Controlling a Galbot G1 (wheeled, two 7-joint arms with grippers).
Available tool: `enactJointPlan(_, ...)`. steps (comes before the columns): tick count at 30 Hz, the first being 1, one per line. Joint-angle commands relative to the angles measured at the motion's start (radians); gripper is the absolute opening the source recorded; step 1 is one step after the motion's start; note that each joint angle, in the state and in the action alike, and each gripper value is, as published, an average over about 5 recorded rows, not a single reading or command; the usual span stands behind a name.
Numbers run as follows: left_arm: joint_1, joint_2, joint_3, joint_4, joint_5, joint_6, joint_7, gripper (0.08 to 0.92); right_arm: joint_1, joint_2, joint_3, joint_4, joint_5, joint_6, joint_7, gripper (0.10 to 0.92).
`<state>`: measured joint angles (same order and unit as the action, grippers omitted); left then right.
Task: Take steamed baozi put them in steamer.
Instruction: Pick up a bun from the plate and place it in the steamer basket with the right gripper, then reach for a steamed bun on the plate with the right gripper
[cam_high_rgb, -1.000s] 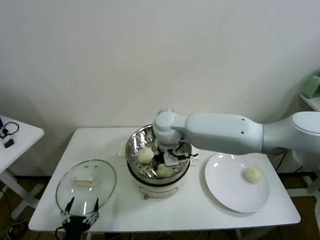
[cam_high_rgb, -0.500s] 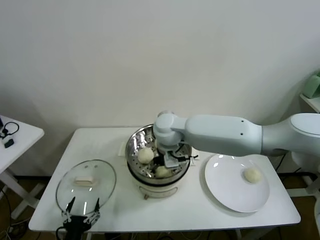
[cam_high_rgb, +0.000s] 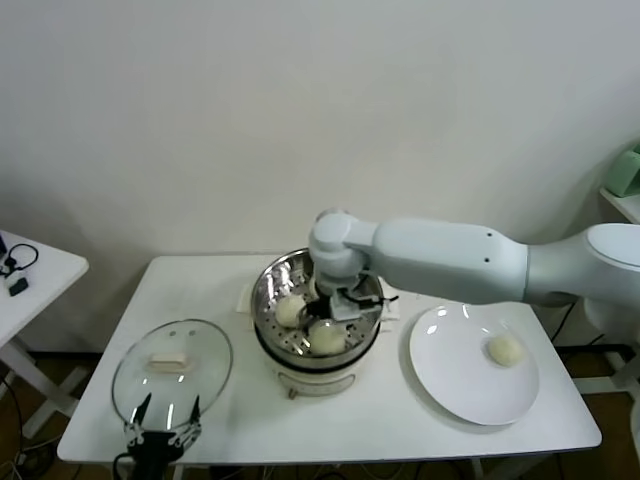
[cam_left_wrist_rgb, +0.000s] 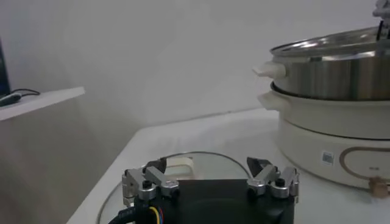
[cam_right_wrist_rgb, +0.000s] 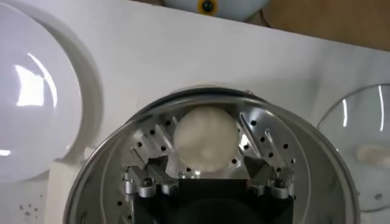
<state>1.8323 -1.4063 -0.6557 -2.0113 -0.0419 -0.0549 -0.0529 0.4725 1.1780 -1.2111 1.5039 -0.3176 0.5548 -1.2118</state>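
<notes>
We see three baozi (cam_high_rgb: 325, 338) lying on the perforated floor of the steamer (cam_high_rgb: 268, 282), another on the white plate (cam_high_rgb: 455, 390). Our right gripper (cam_high_rgb: 338, 305) hangs above them, fingers spread, holding nothing. Our left gripper (cam_high_rgb: 160, 420) waits spread-fingered by the glass lid (cam_high_rgb: 170, 372).

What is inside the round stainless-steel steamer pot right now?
In the steamer, three cream-white baozi lie on the perforated floor, one just below the open right gripper. The arm covers the pot's far right side, so anything there cannot be seen.
</notes>
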Motion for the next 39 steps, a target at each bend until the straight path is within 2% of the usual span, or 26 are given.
enactJointPlan(1,-0.014,0.014,-0.002,-0.006,0.001,0.009,-0.002,0.823,0.051,-0.077,0.055,0.006,0.028,0.046,-0.013,0.823)
enactJointPlan(6,-0.045,0.026,-0.009,-0.008,0.008,0.018,0.014,0.823,0.144,-0.174,0.05,-0.016,0.191,-0.107,0.002,0.823)
enactJointPlan(11,-0.102,0.035,-0.025,-0.014,-0.014,0.027,0.024,0.823,0.275,-0.301,-0.092,-0.064,0.526,-0.411,0.023,0.823)
enactJointPlan(14,-0.115,0.036,-0.023,-0.019,-0.058,0.023,0.024,0.823,0.297,-0.399,-0.153,-0.083,0.685,-0.54,0.044,0.823)
enactJointPlan(18,-0.115,0.036,-0.013,-0.021,-0.153,-0.014,0.023,0.823,0.244,-0.522,-0.161,-0.121,0.756,-0.625,0.101,0.823)
enactJointPlan(22,-0.114,0.039,-0.017,-0.023,-0.197,-0.035,0.03,0.823,0.167,-0.616,-0.159,-0.154,0.742,-0.668,0.136,0.823)
enactJointPlan(26,-0.109,0.039,-0.021,-0.029,-0.202,-0.037,0.043,0.823,0.044,-0.672,-0.091,-0.203,0.654,-0.669,0.132,0.823)
enactJointPlan(33,-0.09,0.027,-0.022,-0.032,-0.174,-0.046,0.048,0.823,-0.16,-0.71,0.025,-0.239,0.31,-0.548,0.084,0.823)
enactJointPlan(39,-0.075,0.016,-0.03,-0.028,-0.157,-0.051,0.046,0.823,-0.331,-0.684,0.146,-0.289,0.274,-0.565,0.09,0.823)
